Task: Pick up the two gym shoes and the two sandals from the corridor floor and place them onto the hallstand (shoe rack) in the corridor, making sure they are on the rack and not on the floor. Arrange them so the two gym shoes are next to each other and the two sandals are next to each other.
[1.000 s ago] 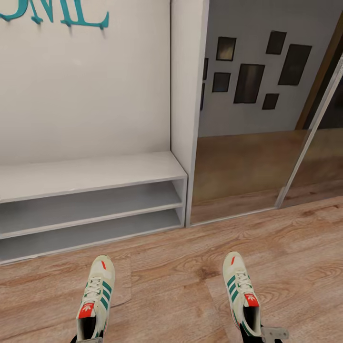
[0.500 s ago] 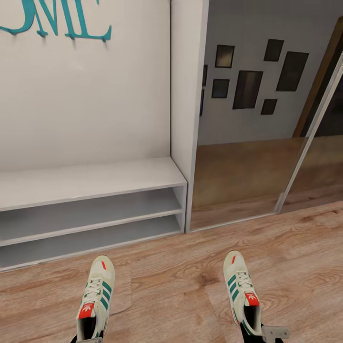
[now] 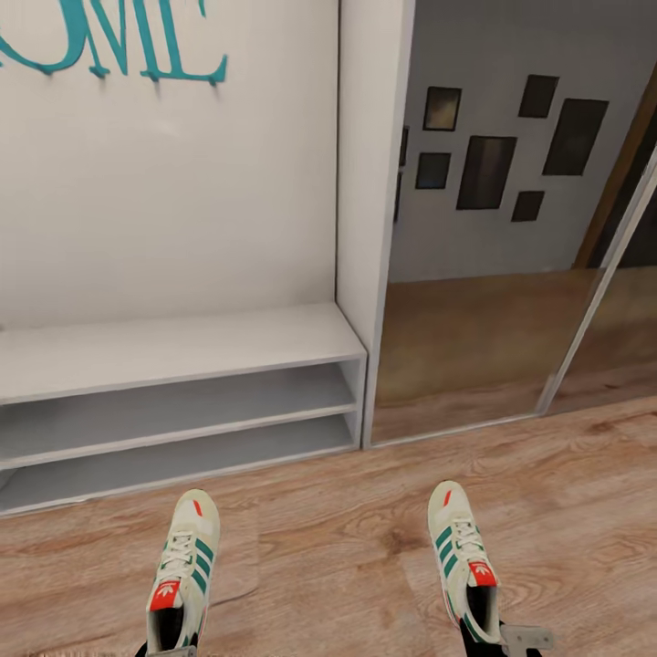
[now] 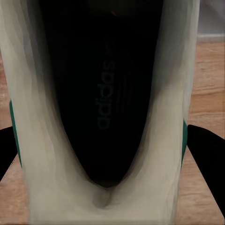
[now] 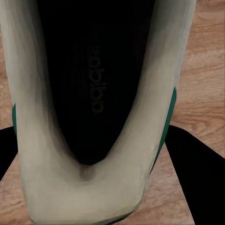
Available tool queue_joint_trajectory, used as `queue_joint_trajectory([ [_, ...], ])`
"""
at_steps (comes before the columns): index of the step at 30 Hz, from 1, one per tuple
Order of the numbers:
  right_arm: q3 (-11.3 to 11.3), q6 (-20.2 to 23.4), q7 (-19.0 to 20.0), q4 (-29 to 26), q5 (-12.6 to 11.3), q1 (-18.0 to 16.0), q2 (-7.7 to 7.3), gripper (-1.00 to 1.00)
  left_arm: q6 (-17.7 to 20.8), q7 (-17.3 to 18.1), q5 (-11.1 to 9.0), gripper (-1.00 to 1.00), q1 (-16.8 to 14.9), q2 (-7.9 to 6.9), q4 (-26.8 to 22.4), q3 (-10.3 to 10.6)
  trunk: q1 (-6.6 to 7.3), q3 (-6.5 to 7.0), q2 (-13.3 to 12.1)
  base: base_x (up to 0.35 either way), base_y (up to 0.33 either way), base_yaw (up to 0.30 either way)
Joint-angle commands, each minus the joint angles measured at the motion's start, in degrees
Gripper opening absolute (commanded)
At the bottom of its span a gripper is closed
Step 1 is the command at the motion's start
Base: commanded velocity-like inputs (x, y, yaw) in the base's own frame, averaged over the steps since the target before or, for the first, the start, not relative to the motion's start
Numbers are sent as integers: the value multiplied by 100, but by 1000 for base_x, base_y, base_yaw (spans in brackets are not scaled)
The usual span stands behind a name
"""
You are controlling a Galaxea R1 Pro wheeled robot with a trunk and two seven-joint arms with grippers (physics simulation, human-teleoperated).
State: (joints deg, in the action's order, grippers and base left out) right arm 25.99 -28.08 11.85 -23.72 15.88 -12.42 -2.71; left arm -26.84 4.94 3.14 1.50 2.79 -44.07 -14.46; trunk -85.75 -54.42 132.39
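Two gym shoes are in my hold, the left gym shoe (image 3: 184, 570) in my left pincer (image 4: 101, 145) and the right gym shoe (image 3: 465, 561) in my right pincer (image 5: 93, 150). In each wrist view a dark finger stands on either side of the heel, so I judge each pincer is closed on its shoe. Both shoes point toward the white bench (image 3: 182, 351) with the teal letters (image 3: 119, 46) on its tall back, and they hang above the corridor floor (image 3: 347, 547), well apart from each other.

No shoe is on a rack yet, so I judge the task is at an early stage. This bench seems to be the hallstand, because it has low open shelves. The sandals remain to be picked up too.

Heels of both shoes are cut off at the lower edge of the head view. Beside the bench, a mirror panel (image 3: 474, 274) reflects dark frames.
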Motion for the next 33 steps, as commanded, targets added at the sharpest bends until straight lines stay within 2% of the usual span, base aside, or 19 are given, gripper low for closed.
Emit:
queue_joint_trajectory([
  [1, 47, -28, 37, 9, 41, -6, 6, -100, -6, 51, 29, -100, -1, 10, -11, -43, 1, -6, 2, 0, 0, 256],
  [10, 45, -31, -1, 24, 60, -6, 7, -100, -6, 46, 21, -100, -1, 23, -6, -43, 1, -31, 2, 0, 0, 268],
  [16, 39, -33, -423, 46, 69, -6, 20, -100, -6, 43, 7, -100, -1, 15, -5, -47, 1, -57, 2, 0, 0, 271],
  [21, 38, -210, -661, 161, 72, -6, 117, -100, -6, 47, 12, -100, -1, 19, -5, -39, 1, -78, 2, 0, 0, 271],
  [25, 38, -433, -683, 199, 73, -6, 141, -100, -6, 50, 33, -100, -1, 19, -3, -20, 1, -94, 2, 0, 0, 272],
  [33, 34, -470, -668, 194, 71, -6, 132, -100, -6, 51, 57, -100, -1, 26, -4, 14, 1, -124, 2, 0, 0, 272],
])
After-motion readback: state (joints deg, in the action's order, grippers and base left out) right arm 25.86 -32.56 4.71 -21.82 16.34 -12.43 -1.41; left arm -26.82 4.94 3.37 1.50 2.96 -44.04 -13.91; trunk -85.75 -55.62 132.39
